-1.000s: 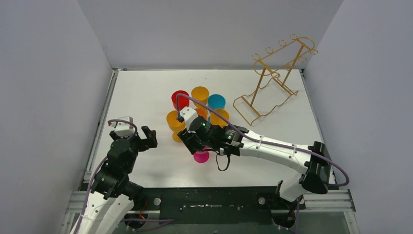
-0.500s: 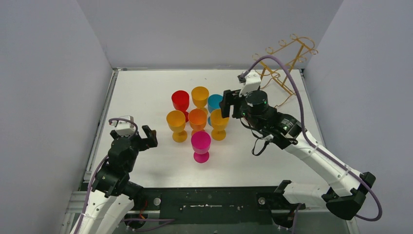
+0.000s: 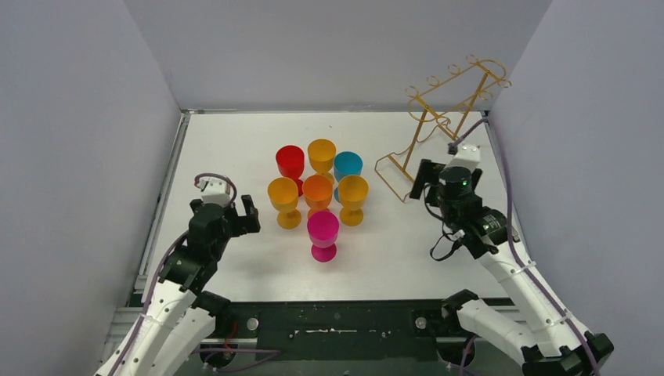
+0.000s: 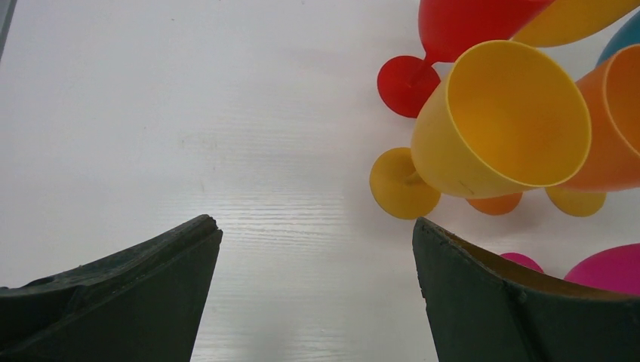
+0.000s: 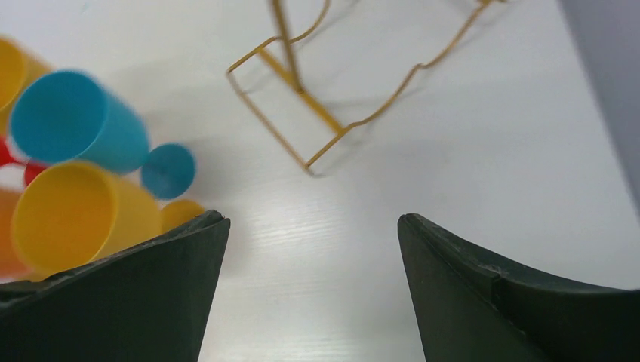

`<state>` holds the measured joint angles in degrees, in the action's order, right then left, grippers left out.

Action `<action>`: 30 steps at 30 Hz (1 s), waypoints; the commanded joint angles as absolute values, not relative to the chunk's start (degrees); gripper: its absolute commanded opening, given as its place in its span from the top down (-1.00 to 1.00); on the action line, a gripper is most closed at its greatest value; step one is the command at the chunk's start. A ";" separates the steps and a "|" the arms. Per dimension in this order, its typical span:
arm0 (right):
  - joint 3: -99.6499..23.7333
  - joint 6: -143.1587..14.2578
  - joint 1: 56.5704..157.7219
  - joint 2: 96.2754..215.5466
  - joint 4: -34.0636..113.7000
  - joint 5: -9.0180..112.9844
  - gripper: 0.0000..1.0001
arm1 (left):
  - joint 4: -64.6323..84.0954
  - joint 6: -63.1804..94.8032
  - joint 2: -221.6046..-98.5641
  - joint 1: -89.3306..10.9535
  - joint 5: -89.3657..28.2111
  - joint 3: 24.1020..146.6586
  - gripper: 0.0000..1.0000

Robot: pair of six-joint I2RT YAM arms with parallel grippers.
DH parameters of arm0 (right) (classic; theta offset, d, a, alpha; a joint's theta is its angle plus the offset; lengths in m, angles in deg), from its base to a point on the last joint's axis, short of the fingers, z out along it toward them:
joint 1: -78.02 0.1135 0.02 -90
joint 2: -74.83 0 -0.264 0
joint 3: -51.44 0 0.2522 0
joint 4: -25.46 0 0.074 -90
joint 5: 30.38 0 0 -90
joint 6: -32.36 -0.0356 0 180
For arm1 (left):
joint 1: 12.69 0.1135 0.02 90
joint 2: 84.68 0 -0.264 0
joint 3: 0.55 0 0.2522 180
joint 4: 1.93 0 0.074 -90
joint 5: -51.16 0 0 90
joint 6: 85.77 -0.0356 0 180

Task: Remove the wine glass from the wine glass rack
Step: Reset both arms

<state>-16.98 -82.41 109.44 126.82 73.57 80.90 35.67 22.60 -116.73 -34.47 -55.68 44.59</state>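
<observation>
Apparently the wine glass rack, far right on the bench, holds nothing, the wine glasses standing grouped mid-bench, so the right gripper near its base and the left gripper both show released, empty fingers.

The top view looks down from high behind the near edge over the whole bench. The left wrist view sits low behind the left end effector, close to the goblets; the right one looks past the right end effector at the wire rack and the same goblets' right side
</observation>
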 commanded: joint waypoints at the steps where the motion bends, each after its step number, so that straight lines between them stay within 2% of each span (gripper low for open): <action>1: -17.63 -78.75 94.52 126.06 68.87 75.28 -0.72 | 34.28 19.03 -123.14 -32.94 -57.45 52.39 -0.95; 4: -20.57 -76.91 87.07 127.43 67.10 65.89 -0.80 | 38.46 16.41 -129.00 -27.87 -62.07 60.79 -0.95; 5: -21.65 -76.49 85.81 128.06 66.86 65.60 -0.90 | 39.24 15.25 -130.78 -24.62 -61.65 63.60 -0.95; 6: -22.76 -76.44 84.89 128.63 67.25 66.85 -0.98 | 39.84 14.66 -132.55 -20.80 -59.13 66.26 -0.95; 10: -27.62 -73.37 84.04 131.01 69.26 67.40 -1.00 | 41.83 16.67 -137.09 -10.45 -48.49 73.28 -0.95; 15: -29.81 -72.25 84.09 131.37 73.31 67.41 -1.00 | 43.20 21.67 -135.76 -9.64 -56.81 74.44 -0.95; 19: -29.34 -71.23 84.13 131.16 73.80 62.38 -1.00 | 42.41 20.14 -133.04 -9.58 -57.28 72.05 -0.95; 23: -28.90 -72.22 84.09 130.96 72.64 62.23 -1.00 | 44.40 21.67 -133.31 -9.62 -55.23 72.72 -0.95; 30: -28.18 -73.02 84.15 130.52 72.48 63.05 -1.00 | 46.38 28.75 -133.93 -9.65 -60.39 70.90 -0.95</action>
